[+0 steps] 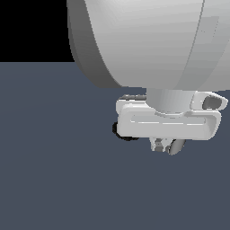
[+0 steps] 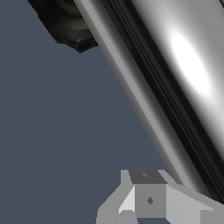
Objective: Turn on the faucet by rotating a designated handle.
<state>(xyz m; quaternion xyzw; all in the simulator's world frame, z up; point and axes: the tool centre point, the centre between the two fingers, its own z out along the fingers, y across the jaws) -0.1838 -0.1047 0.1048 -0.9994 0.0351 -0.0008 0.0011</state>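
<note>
While the arm's big white body fills the upper part of the exterior view, we find little of the faucet [image 1: 122,131] showing: only a dark, ridged, rounded piece peeks out at the exterior view's left end of our gripper [image 1: 165,146], low over the flat blue-grey floor [image 1: 54,170]. Moving toward the exterior view's right, the white hand body lies broadside to the camera, and beneath it two short fingers [image 1: 157,144] hang down close together. A shiny rounded grey piece, the handle [image 1: 177,146], sits right against them on the exterior view's right side. We cannot tell from this angle whether the fingers are pinching it or merely standing beside it, so whether the hand is closed or apart stays unclear to us.

From the wrist view, the black ridged base [image 2: 65,24] appears in one corner, and the handle [image 2: 183,65] runs as a broad chrome bar diagonally across the picture, very near the lens, with a bright highlight on it. One grey finger [image 2: 148,199] shows at the edge, just beside the bar; contact cannot be made out. The other finger is out of sight.
</note>
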